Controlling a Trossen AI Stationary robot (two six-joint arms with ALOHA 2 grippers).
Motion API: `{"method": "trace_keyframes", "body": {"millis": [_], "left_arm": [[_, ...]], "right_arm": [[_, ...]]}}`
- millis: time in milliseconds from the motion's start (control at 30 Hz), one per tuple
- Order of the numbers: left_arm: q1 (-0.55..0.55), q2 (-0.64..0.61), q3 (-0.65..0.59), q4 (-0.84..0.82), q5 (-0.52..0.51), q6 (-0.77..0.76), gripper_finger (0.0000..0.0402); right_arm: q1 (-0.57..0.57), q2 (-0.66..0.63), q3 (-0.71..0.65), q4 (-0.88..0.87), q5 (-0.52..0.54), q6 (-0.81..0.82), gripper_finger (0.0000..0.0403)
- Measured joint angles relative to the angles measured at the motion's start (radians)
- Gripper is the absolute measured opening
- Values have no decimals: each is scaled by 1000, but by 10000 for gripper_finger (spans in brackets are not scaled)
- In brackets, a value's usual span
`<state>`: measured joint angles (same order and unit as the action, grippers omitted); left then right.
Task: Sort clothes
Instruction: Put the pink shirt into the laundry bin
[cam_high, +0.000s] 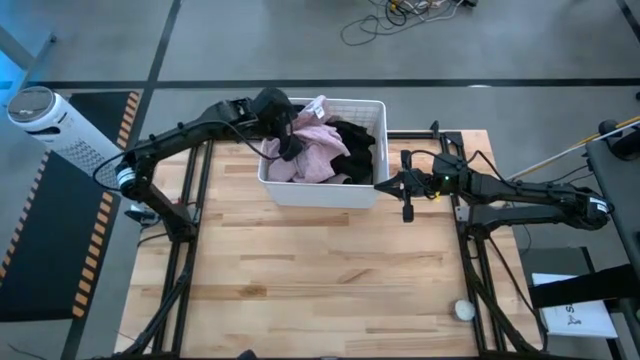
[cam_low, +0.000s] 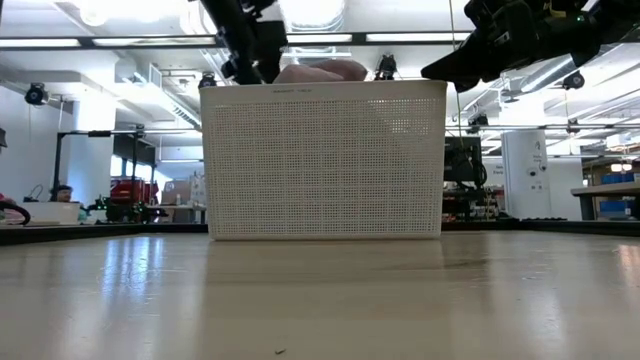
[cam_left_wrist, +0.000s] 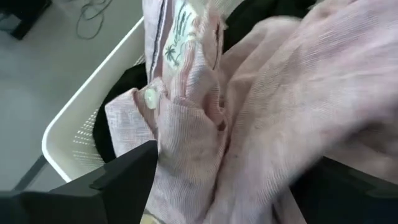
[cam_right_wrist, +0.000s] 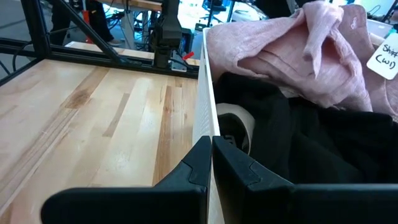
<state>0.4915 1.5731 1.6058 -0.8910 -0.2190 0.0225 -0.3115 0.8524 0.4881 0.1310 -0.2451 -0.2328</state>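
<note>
The left end effector (cam_high: 285, 140) hangs over the white basket (cam_high: 322, 191) at the back of the desk (cam_high: 320, 270), its fingers spread around the pale pink shirt (cam_high: 315, 150), which lies in the basket atop black clothes (cam_high: 355, 150). The right end effector (cam_high: 385, 184), fingers pressed together, sits at the basket's right wall.

Both arms are showing matte black. The left arm (cam_high: 170, 140), at the high view's upper left, is wearing a white band at its elbow and trailing a thin black cable. The right arm (cam_high: 520, 190), at middle right, is glowing with a small green light near its wrist. Its fingers (cam_right_wrist: 205, 162) are looking dark, angular and blocky.
</note>
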Motion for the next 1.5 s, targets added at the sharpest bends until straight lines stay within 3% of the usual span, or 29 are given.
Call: {"method": "trace_keyframes", "body": {"millis": [300, 500, 667, 900, 967, 1500], "left_arm": [[-1, -68, 1, 5, 33, -17, 338], [-14, -73, 2, 114, 236, -69, 309], [-38, -26, -2, 260, 268, -25, 228], [-37, 105, -13, 310, 301, 143, 48], [-26, 146, -16, 326, 331, 173, 13], [99, 399, -13, 477, 631, 234, 1]], "right_arm": [[0, 0, 0, 0, 0, -2, 0], [0, 0, 0, 4, 0, -2, 0], [0, 0, 0, 8, 0, -2, 0], [0, 0, 0, 5, 0, -3, 0], [0, 0, 0, 0, 0, -3, 0], [0, 0, -6, -2, 0, 7, 0]]}}
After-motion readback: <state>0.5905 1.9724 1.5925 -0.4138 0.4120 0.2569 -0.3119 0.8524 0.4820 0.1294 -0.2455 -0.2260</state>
